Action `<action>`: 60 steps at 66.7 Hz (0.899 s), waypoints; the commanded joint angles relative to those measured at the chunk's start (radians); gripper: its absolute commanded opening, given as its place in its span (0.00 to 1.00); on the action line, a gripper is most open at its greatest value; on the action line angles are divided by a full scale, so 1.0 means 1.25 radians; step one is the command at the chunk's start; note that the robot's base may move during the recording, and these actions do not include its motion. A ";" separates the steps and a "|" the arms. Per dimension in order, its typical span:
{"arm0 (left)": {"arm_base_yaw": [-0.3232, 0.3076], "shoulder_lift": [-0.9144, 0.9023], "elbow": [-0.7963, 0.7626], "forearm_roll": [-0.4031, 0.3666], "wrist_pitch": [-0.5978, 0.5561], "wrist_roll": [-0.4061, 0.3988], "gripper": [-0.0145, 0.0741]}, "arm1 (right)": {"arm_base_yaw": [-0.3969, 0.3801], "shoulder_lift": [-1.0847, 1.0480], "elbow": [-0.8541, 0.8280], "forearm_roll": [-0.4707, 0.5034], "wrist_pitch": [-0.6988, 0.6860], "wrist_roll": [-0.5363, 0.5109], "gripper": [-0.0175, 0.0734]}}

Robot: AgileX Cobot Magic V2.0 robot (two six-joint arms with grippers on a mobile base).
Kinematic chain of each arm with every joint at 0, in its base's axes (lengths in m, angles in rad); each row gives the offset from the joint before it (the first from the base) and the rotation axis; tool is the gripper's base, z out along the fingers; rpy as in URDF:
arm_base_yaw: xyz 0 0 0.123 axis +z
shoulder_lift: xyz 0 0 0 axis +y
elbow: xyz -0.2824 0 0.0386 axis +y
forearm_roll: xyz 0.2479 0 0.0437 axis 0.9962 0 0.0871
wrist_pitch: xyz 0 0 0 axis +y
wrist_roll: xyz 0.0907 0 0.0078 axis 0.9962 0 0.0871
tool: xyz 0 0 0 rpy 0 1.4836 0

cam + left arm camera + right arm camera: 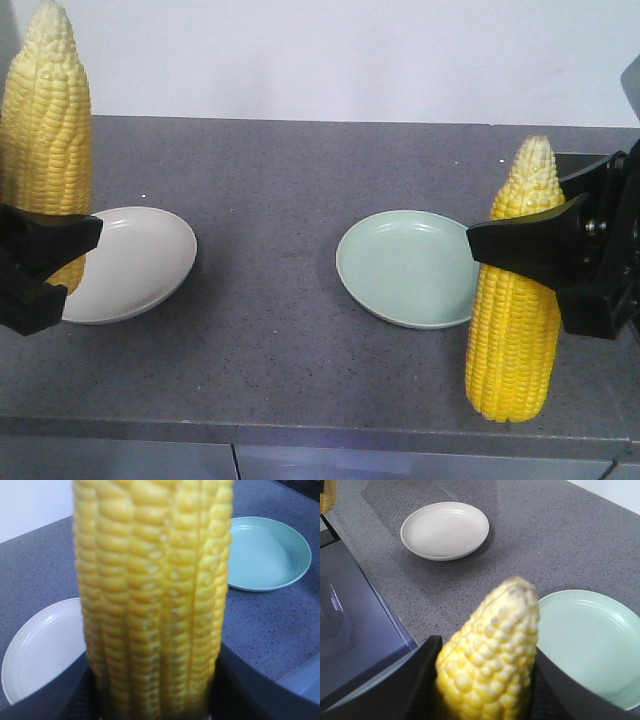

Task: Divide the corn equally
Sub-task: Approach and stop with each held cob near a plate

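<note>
Beside the green plate [410, 268], right fingers [525, 240] clamped one cob [515, 320] upright; left fingers [45, 255] seemingly clamped another cob [45, 130]; lowering each flat suited.

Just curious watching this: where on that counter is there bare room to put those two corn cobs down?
Both plates are bare: the white plate near the left gripper and the green plate beside the right gripper. The grey counter between them and behind them is free too. It is tight only at each cob, by a plate's outer edge.

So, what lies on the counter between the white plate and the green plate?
Nothing lies there. In the front view, the grey counter is bare between the white plate and the green plate. The right wrist view shows the same bare stretch.
</note>
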 commanded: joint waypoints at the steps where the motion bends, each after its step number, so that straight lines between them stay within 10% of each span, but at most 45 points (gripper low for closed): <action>1: 0.000 -0.008 -0.019 0.003 -0.051 -0.003 0.52 | -0.001 -0.009 -0.020 0.033 -0.037 -0.007 0.37; 60: 0.000 -0.008 -0.019 0.003 -0.051 -0.003 0.52 | -0.001 -0.009 -0.020 0.033 -0.037 -0.007 0.37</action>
